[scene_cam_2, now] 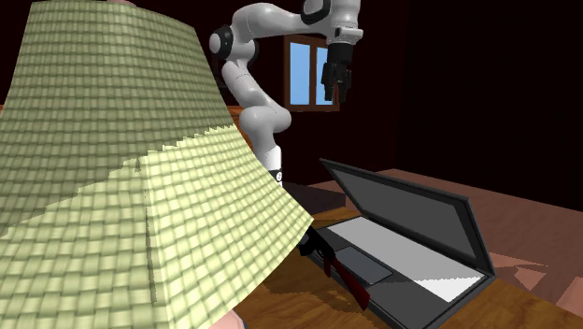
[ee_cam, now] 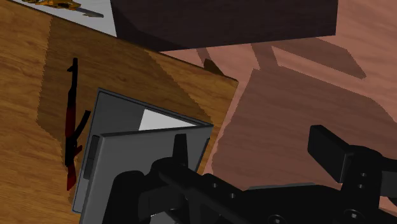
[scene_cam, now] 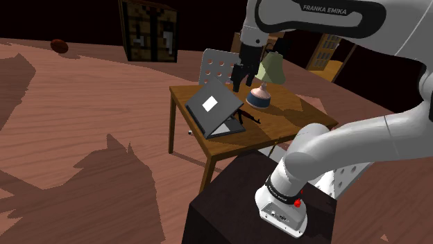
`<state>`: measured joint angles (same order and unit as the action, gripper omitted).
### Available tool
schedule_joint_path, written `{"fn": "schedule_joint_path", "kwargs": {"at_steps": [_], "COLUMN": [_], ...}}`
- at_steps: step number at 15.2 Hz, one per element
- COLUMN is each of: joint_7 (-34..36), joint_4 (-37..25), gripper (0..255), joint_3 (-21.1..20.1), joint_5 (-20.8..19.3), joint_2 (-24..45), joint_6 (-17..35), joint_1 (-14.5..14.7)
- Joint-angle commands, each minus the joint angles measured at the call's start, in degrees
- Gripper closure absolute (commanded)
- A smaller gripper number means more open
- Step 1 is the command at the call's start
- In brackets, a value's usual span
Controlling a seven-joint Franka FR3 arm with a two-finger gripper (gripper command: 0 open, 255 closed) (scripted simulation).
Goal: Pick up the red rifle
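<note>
The pincer (scene_cam: pixel 241 83) hung above the wooden counter (scene_cam: pixel 295 116) with its fingers spread apart, gripping nothing. The dark red and black rifle (ee_cam: pixel 71 130) lay flat on the counter, just beside the open laptop (ee_cam: pixel 143 143) and near the lamp (scene_cam: pixel 266 83).

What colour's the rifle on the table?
Dark red and black rifle, clearest in the wrist view.

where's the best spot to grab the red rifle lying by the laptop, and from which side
Probably the red middle of the rifle, coming straight down from above, with the fingers of the open gripper straddling its narrow width. It lies flat on the table, long and thin, so only its top is exposed. The laptop sits close along one side, leaving that finger little room.
</note>
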<state>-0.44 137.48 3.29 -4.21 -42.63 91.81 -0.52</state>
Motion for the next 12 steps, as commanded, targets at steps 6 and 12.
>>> {"fn": "schedule_joint_path", "kwargs": {"at_steps": [6,12], "joint_7": [-1.80,-4.09], "joint_4": [1.24,0.71], "gripper": [0,0], "joint_3": [4.37,9.58], "joint_5": [-2.22,-3.83], "joint_2": [6.27,15.53], "joint_6": [6.70,14.52], "joint_1": [-2.55,-5.24]}}
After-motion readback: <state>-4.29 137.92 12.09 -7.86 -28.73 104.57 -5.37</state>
